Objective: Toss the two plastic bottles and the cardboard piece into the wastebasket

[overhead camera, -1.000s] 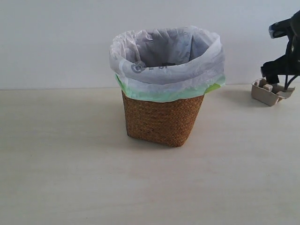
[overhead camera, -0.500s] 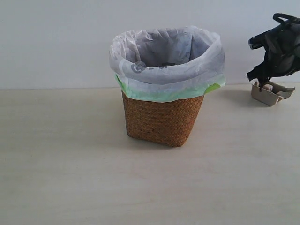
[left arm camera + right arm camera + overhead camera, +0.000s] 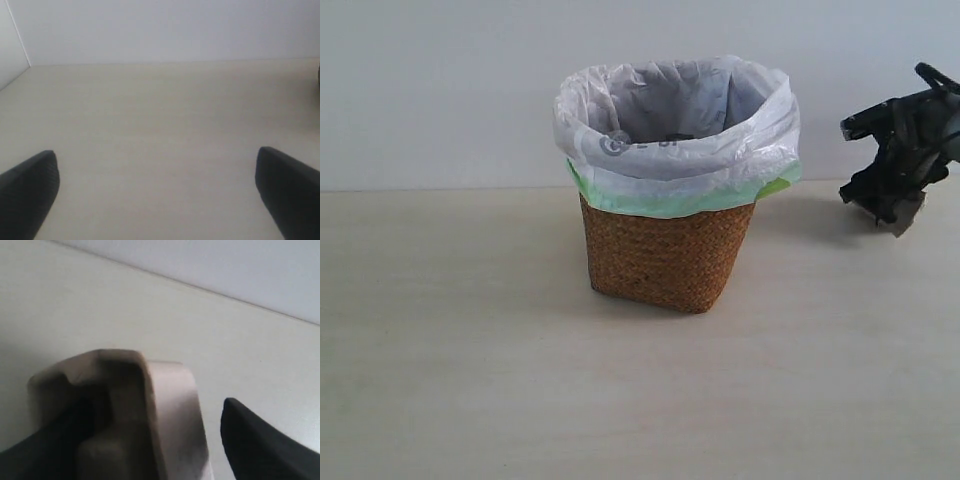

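The brown wicker wastebasket (image 3: 665, 255), lined with a white bag with a green edge, stands upright mid-table. At the far right my right gripper (image 3: 892, 205) is tipped over the beige-grey cardboard piece (image 3: 909, 218), which mostly hides behind it. In the right wrist view the cardboard piece (image 3: 170, 405) fills the space between the fingers of my right gripper (image 3: 145, 427), tilted up off the table; the tip of one finger stands a little off its wall. My left gripper (image 3: 157, 170) is open over bare table. No bottle is in view.
A pale wooden table (image 3: 470, 350) runs to a white back wall (image 3: 440, 90). A side wall meets the table in the left wrist view (image 3: 12, 65).
My right gripper has swung down and rotated over the cardboard piece, which now is tilted and mostly covered. The wastebasket has not moved.
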Controlling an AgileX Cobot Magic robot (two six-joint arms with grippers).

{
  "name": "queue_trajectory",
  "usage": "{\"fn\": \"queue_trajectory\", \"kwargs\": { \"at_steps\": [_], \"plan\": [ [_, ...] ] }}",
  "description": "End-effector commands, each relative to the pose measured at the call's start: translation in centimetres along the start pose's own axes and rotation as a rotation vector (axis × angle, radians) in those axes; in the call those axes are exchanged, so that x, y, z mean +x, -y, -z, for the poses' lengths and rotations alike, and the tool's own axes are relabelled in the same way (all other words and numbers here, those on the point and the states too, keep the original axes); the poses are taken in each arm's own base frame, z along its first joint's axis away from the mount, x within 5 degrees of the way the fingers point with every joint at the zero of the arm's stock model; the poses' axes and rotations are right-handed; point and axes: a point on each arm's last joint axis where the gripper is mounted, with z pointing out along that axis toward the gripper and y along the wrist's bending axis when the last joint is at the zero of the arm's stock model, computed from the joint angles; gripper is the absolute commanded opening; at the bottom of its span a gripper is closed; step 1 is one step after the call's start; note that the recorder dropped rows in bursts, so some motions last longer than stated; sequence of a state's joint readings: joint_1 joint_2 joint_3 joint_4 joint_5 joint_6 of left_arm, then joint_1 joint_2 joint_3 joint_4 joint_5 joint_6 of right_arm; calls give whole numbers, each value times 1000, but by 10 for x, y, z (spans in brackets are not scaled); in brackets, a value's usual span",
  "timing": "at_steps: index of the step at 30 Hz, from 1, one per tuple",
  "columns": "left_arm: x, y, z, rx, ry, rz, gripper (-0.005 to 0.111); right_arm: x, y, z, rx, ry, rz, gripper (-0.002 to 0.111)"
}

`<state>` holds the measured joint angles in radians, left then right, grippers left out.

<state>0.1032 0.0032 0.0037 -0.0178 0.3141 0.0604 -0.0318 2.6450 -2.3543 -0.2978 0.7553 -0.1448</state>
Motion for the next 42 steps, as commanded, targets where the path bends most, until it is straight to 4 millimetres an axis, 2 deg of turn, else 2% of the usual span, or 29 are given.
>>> {"fn": "queue_trajectory", "kwargs": {
  "at_steps": [1, 2, 4, 6, 8, 12, 19, 23, 24, 25, 26, 30, 32, 35, 36, 38, 42],
  "plan": [
    [-2, 0, 1, -4, 13, 10, 108, 12, -4, -9, -43, -71, 2, 42],
    [-2, 0, 1, -4, 13, 10, 108, 13, -4, -8, -47, -90, 8, 17],
    [-2, 0, 1, -4, 13, 10, 108, 16, -5, -7, -58, -132, 14, 0],
    [-2, 0, 1, -4, 13, 10, 108, 15, -2, 1, -55, -153, -15, 0],
    [-2, 0, 1, -4, 13, 10, 108, 6, 8, 20, -39, -137, -87, 0],
    [-2, 0, 1, -4, 13, 10, 108, -29, 37, 97, -10, -6, -183, 0],
    [-2, 0, 1, -4, 13, 10, 108, -59, 66, 214, -36, 193, -290, 0],
    [-2, 0, 1, -4, 13, 10, 108, -65, 68, 269, -145, 280, -359, 0],
    [-2, 0, 1, -4, 13, 10, 108, -66, 68, 295, -205, 316, -387, 0],
    [-2, 0, 1, -4, 13, 10, 108, -65, 67, 305, -229, 325, -394, 0],
    [-2, 0, 1, -4, 13, 10, 108, -63, 70, 329, -240, 345, -400, 0],
    [-2, 0, 1, -4, 13, 10, 108, -51, 73, 385, -284, 372, -407, 0],
    [-2, 0, 1, -4, 13, 10, 108, -48, 69, 386, -332, 329, -453, 0],
    [-2, 0, 1, -4, 13, 10, 108, -46, 47, 351, -450, 213, -471, 0],
    [-2, 0, 1, -4, 13, 10, 108, -44, 46, 347, -441, 200, -465, 0],
    [-2, 0, 1, -4, 13, 10, 108, -43, 48, 345, -366, 181, -473, 0],
    [-2, 0, 1, -4, 13, 10, 108, -32, 73, 345, -74, 152, -512, 0]
  ]
}}
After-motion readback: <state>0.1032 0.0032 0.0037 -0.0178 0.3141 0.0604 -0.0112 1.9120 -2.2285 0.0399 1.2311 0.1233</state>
